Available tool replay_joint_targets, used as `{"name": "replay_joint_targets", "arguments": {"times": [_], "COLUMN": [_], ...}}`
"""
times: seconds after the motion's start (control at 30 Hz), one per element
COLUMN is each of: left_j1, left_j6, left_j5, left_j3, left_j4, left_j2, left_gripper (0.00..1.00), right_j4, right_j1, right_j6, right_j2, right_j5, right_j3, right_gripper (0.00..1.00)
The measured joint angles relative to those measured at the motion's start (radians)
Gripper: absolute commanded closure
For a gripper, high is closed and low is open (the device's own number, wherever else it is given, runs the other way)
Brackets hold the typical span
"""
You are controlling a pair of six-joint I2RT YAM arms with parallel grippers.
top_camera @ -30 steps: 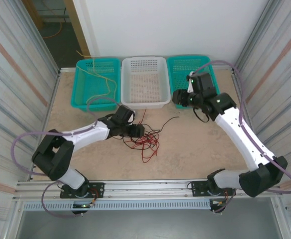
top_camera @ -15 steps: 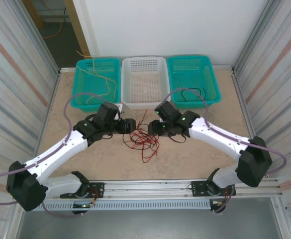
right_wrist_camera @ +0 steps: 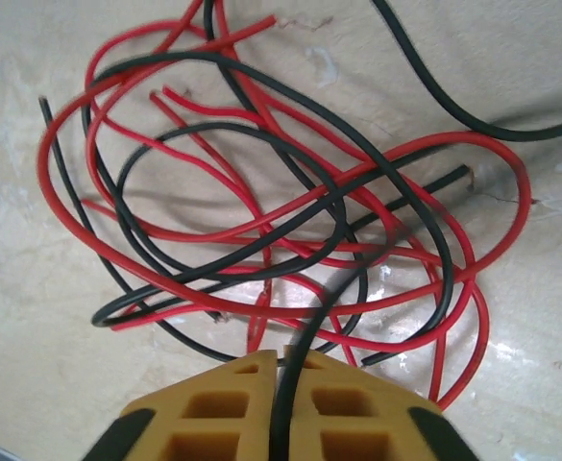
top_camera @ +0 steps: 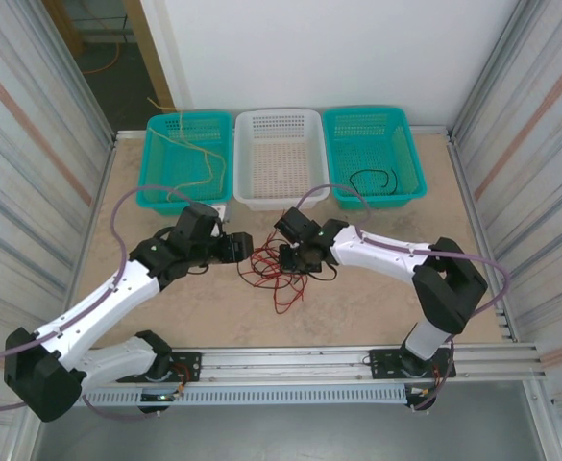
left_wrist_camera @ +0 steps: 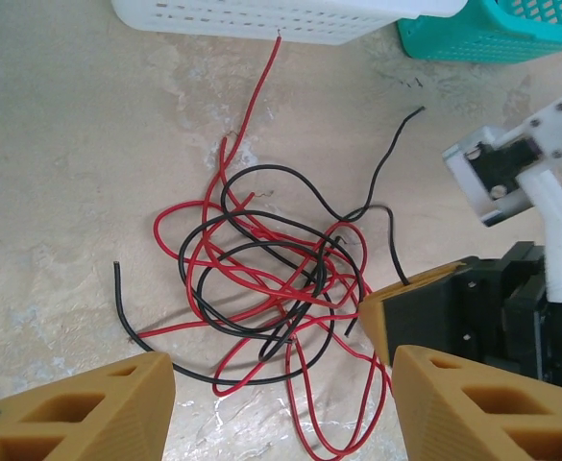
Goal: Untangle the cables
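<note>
A tangle of red and black cables (top_camera: 277, 272) lies on the table in front of the baskets. My right gripper (top_camera: 291, 257) is down on the tangle's right side. In the right wrist view it (right_wrist_camera: 295, 357) is shut on a black cable (right_wrist_camera: 290, 403) that runs between its yellow fingertips into the tangle (right_wrist_camera: 261, 192). My left gripper (top_camera: 246, 246) stands at the tangle's left side. In the left wrist view it (left_wrist_camera: 281, 403) is open, with loops of the tangle (left_wrist_camera: 261, 279) lying on the table between its fingers and nothing gripped.
Three baskets line the far edge: a left teal basket (top_camera: 163, 205) holding a yellow cable (top_camera: 207, 168), a white basket (top_camera: 281, 203), and a right teal basket (top_camera: 416, 182) holding a coiled black cable (top_camera: 372, 180). Corrugated walls close both sides.
My right arm swung from the right teal basket, where a black cable now lies, down to the tangle and shut on a black cable. My left arm shifted slightly left.
</note>
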Motion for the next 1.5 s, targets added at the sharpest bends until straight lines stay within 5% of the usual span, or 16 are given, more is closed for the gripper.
{"name": "replay_joint_targets", "arguments": {"times": [0.63,1.3,1.5], "left_j1": [-0.023,-0.042,-0.044], "left_j6": [0.004,0.092,0.114], "left_j5": [0.072,0.221,0.282], "left_j3": [0.031,0.065,0.077], "left_j4": [0.121,0.334,0.399], "left_j2": [0.090,0.015,0.050], "left_gripper": [0.30,0.25,0.33], "right_j4": [-0.051,-0.001,0.050], "right_j1": [0.114,0.114,0.107], "right_j6": [-0.236,-0.391,-0.392], "right_j2": [-0.452,-0.494,-0.495], "right_j5": [0.113,0.036,-0.003], "right_j3": [0.118,0.356,0.380], "right_gripper": [1.00,1.00,1.00]}}
